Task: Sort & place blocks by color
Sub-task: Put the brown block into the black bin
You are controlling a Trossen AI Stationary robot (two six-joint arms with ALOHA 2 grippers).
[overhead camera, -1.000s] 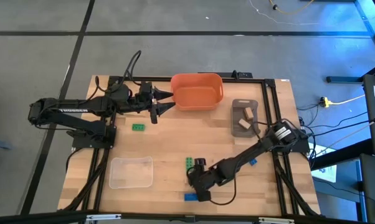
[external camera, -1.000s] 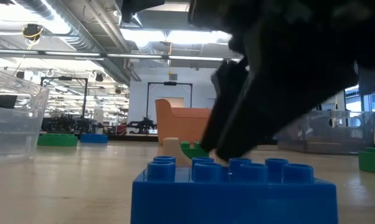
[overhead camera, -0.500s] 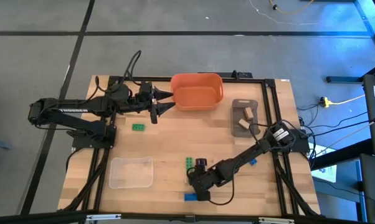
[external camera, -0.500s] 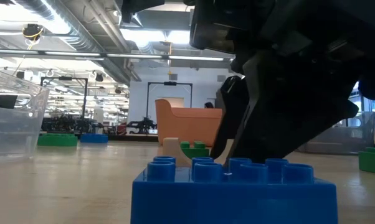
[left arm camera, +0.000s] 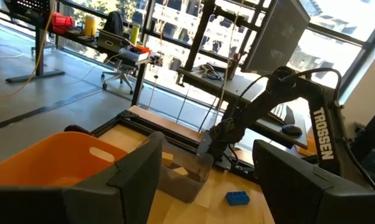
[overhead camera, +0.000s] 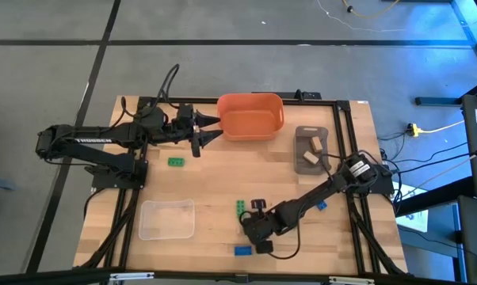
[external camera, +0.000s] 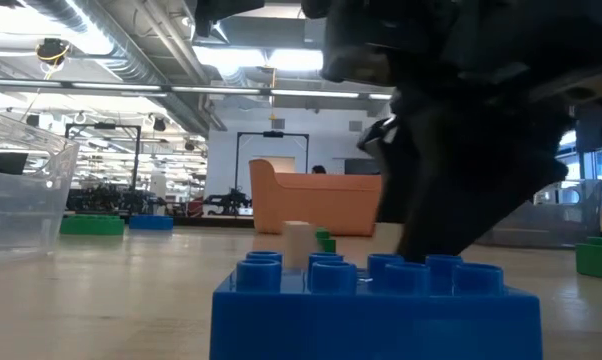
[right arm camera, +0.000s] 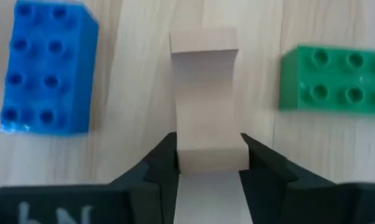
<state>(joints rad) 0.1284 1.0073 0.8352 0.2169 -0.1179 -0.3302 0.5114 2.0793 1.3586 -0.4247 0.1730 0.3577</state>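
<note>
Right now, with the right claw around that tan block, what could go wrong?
The right claw grips the tan block only at its near end, so it might pivot or slip when carried. A blue block and a green block lie close on either side, so a sideways swing could knock them. The left claw waits open by the orange bowl, well clear of the route to the grey tray.

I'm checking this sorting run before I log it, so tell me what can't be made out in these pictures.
- High view: the tan block held by the right end effector is hidden under the arm.
- Low view: the blue block is cut off by the bottom edge.
</note>
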